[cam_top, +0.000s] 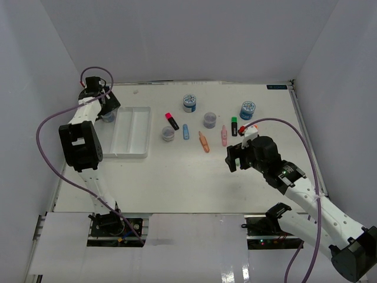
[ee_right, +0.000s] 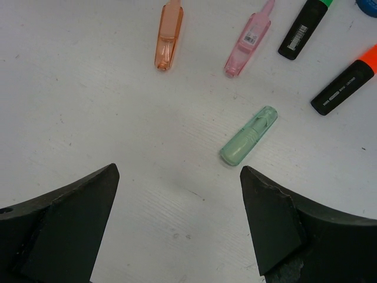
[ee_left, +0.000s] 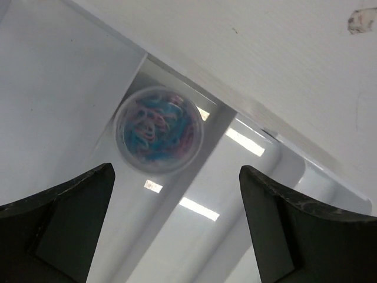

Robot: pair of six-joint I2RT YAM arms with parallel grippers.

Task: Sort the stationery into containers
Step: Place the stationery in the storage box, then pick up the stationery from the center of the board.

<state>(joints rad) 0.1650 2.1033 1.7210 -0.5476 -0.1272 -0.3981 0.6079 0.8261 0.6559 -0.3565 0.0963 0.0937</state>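
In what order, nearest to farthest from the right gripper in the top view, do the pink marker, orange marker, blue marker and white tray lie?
1. Pink marker: just left of the right gripper, slightly farther up the table.
2. Orange marker: next one to the left.
3. Blue marker: farther left again.
4. White tray: far left, by the left arm.

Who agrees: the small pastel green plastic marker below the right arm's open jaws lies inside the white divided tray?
The place is wrong. The small pastel green plastic marker lies on the white table, below the open jaws of the right gripper. The right wrist view shows it.
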